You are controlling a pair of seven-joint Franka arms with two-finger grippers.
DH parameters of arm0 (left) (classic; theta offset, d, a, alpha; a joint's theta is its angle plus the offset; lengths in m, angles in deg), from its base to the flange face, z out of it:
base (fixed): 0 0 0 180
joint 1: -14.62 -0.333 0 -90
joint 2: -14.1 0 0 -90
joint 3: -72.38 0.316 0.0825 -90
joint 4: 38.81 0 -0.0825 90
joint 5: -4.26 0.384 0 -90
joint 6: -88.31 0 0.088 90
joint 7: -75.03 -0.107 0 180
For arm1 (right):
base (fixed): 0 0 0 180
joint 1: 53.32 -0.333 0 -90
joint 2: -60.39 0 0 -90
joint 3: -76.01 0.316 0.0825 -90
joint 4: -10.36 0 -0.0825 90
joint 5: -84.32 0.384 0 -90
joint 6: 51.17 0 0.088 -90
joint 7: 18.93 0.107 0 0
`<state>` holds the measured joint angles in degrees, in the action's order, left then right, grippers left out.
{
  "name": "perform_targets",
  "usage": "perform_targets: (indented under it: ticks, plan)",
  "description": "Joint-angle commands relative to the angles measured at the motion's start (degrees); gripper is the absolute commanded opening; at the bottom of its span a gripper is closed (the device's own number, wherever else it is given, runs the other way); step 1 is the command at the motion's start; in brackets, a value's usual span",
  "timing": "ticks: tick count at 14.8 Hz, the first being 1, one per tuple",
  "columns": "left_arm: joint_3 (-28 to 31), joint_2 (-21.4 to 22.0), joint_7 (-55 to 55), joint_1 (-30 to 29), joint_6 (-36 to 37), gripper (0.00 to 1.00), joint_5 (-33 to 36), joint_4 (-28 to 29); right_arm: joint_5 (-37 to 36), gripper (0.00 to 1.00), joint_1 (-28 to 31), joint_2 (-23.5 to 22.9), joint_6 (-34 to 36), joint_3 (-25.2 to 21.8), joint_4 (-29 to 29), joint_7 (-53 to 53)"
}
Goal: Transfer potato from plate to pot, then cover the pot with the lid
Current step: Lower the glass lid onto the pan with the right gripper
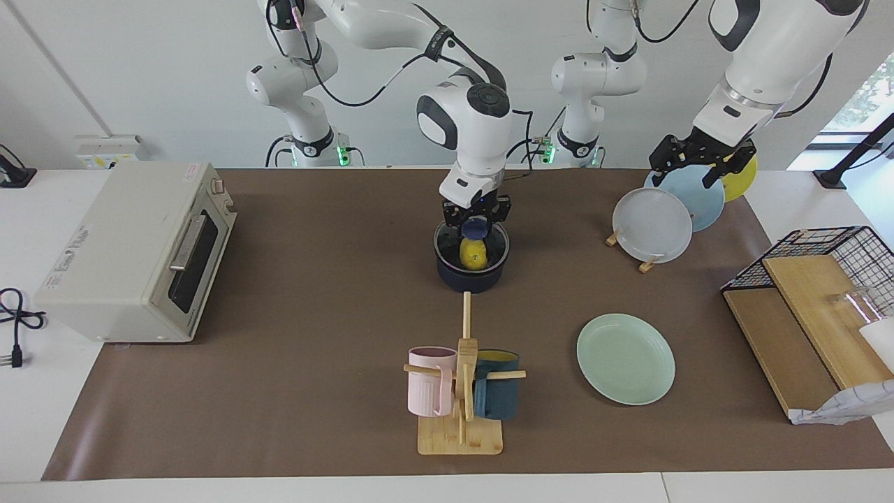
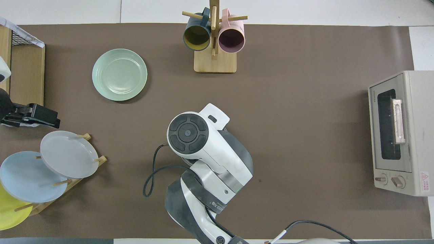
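The dark navy pot (image 1: 473, 276) stands at the middle of the table, toward the robots. The yellow potato (image 1: 473, 254) lies inside it and shows through the clear glass lid (image 1: 493, 246), which rests on the pot's rim. My right gripper (image 1: 475, 222) is straight above the pot with its fingers closed around the lid's blue knob (image 1: 475, 228). In the overhead view the right arm (image 2: 203, 152) hides the pot, lid and potato. The mint-green plate (image 1: 625, 358) (image 2: 119, 74) lies bare, farther from the robots. My left gripper (image 1: 702, 159) (image 2: 32, 116) waits open over the plate rack.
A rack of upright plates (image 1: 653, 225) (image 2: 66, 154) stands near the left arm. A mug tree (image 1: 462, 381) (image 2: 213, 37) with pink and teal mugs stands farther out than the pot. A toaster oven (image 1: 136, 251) (image 2: 398, 132) sits at the right arm's end, a wire basket (image 1: 824, 279) with boards at the left arm's.
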<state>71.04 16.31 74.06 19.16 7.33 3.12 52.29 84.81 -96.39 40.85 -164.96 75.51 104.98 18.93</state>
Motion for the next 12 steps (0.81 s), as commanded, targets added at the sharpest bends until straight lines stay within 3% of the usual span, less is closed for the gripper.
perform_targets:
  ticks: [1, 12]
  plan:
    - [0.38, -1.07, 0.35, 0.2, 2.32, 1.0, 0.52, -1.98, 0.56, 0.0, 0.54, 0.38, -1.77, 0.5, 0.66, 0.99]
    - [0.73, -0.81, 3.16, -0.24, 1.0, 1.0, 0.26, -1.98, 0.56, 0.0, 0.45, 0.46, -3.27, 0.5, 2.33, 1.08]
